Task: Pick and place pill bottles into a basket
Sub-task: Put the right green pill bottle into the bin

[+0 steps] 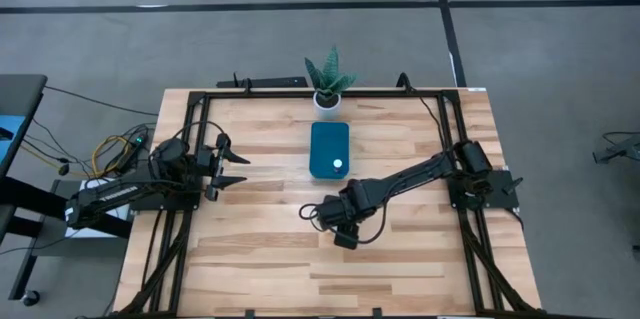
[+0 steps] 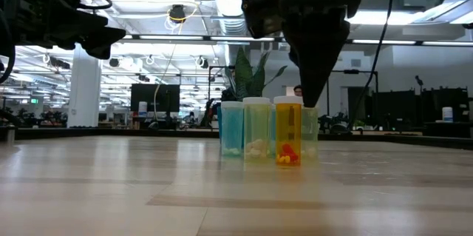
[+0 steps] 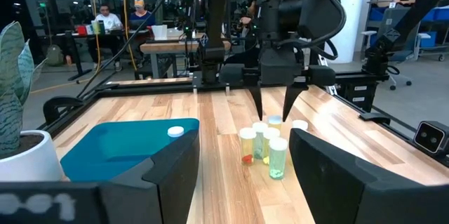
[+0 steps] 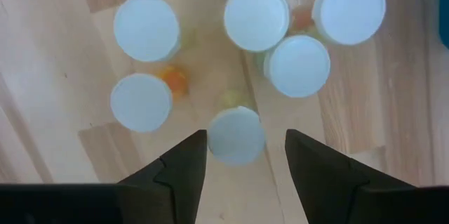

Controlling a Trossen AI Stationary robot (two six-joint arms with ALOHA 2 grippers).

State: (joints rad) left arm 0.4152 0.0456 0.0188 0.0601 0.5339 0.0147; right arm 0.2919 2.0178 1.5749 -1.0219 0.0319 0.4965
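Our right gripper (image 4: 238,155) hangs right over a little bunch of pill bottles (image 4: 256,17) near the middle of the table (image 1: 260,249). We point it straight down so the two fingers can drop on either side of one white cap. The fingers are spread apart and hold nothing. One bottle (image 4: 236,135) sits just between the fingertips, so we think that is the one to grab next.

We count six caps below us. They stand upright and very close together, some touching. That makes it tricky, because a finger could bump a neighbour and knock it over.

The basket (image 1: 329,149) sits just beyond the bunch, on the far side, so each trip is short. One bottle (image 1: 338,166) is already inside, at the near end. A plant pot (image 1: 327,98) stands farther back, behind the basket.

Our left gripper (image 1: 232,164) waits at the left side of the table, well away, fingers apart and empty, so it stays out of the way.
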